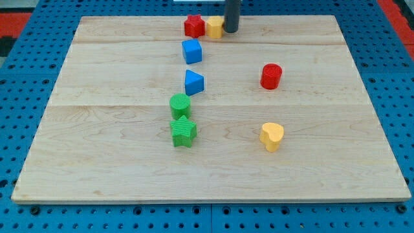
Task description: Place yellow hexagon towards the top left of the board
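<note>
Tip against the yellow hexagon at the board's top edge.
We carry no jaws, only a rod, so nothing is grasped; our tip touches the hexagon's right side, and the red star sits touching its left. Below run the blue cube, blue triangle, green cylinder and green star; red cylinder and yellow heart lie to the view's right.
</note>
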